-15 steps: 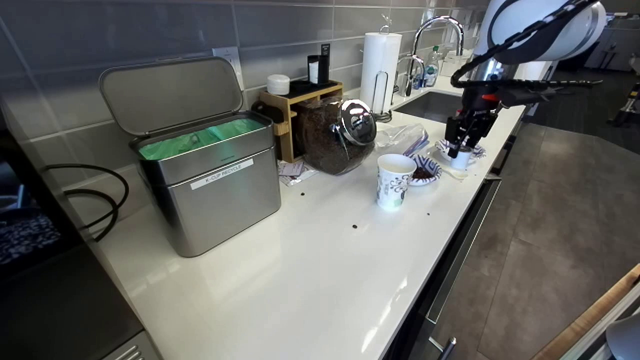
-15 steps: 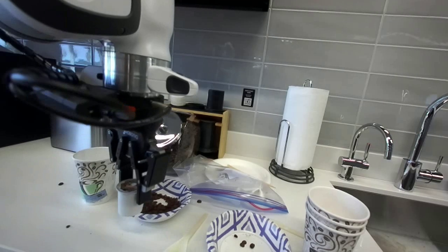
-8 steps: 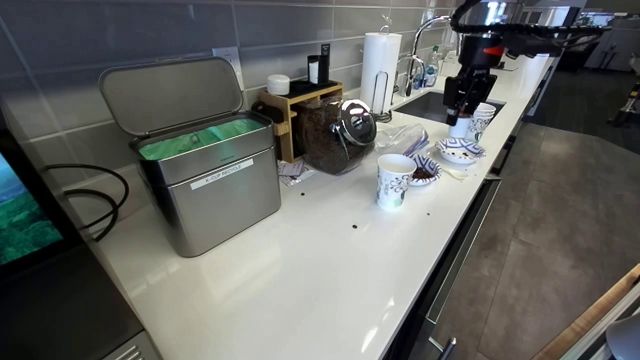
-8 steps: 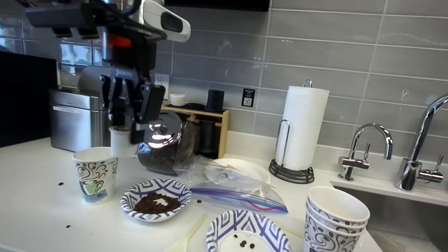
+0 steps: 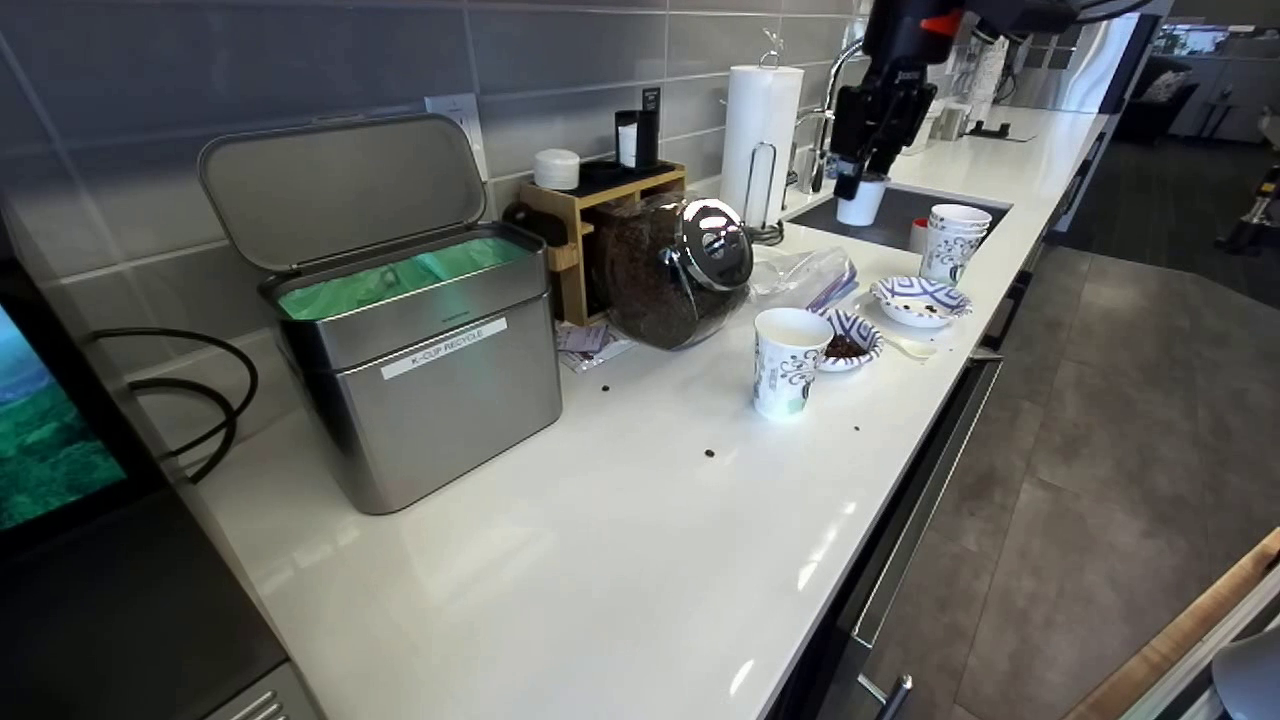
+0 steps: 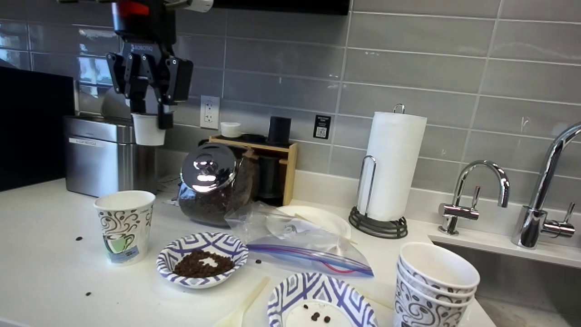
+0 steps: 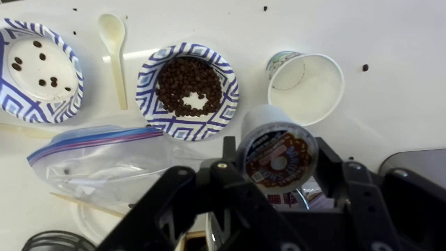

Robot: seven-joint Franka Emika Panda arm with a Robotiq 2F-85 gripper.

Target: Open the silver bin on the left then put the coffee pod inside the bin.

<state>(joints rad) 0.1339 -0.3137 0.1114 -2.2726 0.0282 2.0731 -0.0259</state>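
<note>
Black gripper (image 7: 276, 148): mine, clasping a Donut Shop coffee pod (image 6: 149, 131) by its sides, above the counter (image 5: 560, 560).
Printed lid (image 7: 278, 174): facing up; I should travel level, squeezing no harder.
Chrome-lidded jar (image 5: 660, 278): likely near my path, so I'd go high.
K-CUP RECYCLE bin (image 5: 470, 410): well apart from the pod, flap (image 5: 345, 190) already raised; I'd centre over the green liner (image 5: 425, 272), clear of the flap, lower in, then release.

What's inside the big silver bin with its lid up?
A green liner shows inside the open silver bin. The bin's sides hide the bottom, so I can't tell whether anything lies down there.
</note>
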